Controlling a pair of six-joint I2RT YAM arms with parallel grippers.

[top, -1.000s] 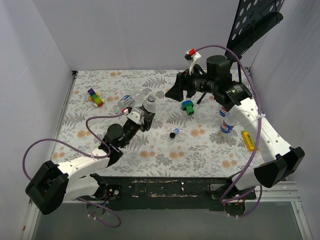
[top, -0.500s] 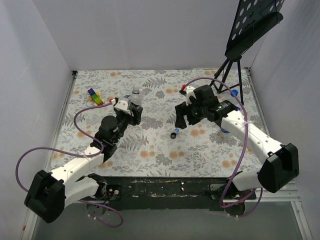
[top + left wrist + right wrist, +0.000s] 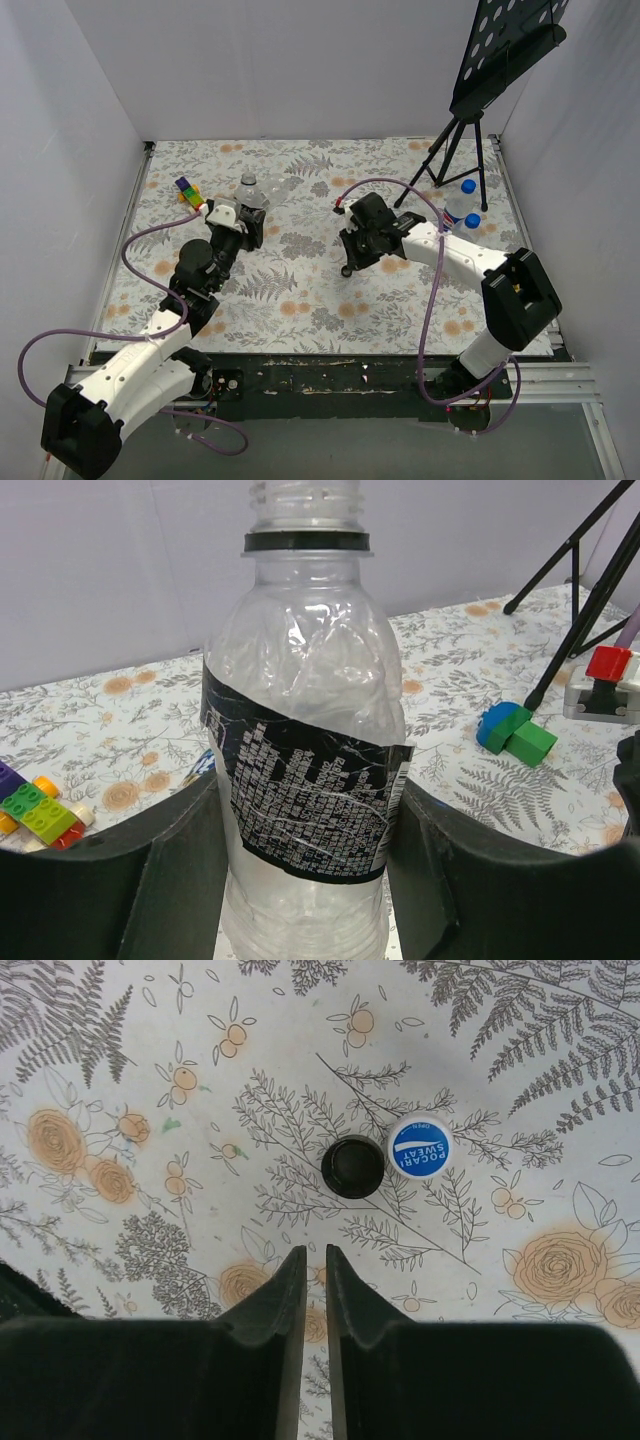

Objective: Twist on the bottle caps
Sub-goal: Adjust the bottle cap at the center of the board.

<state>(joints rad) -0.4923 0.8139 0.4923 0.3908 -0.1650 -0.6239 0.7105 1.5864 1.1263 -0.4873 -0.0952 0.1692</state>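
A clear bottle (image 3: 300,730) with a black label and a black neck ring stands upright without a cap. My left gripper (image 3: 305,860) is shut on its body, one finger on each side, and shows at the back left of the top view (image 3: 243,208). A black cap (image 3: 352,1166) and a blue cap (image 3: 420,1145) lie side by side on the floral cloth. My right gripper (image 3: 315,1252) hovers just short of them, jaws nearly together with only a thin slit and nothing between. In the top view it (image 3: 349,262) is over the black cap (image 3: 346,271). Two capped bottles (image 3: 460,208) stand at the right.
Multicoloured toy blocks (image 3: 188,192) lie at the back left, beside the held bottle. A green and blue block (image 3: 515,732) sits near the right arm. A black music stand tripod (image 3: 455,150) rises at the back right. White walls enclose the table on three sides.
The right arm swung down from high at the back, over the caps, and its jaws closed. The left arm carried the bottle further back and left.
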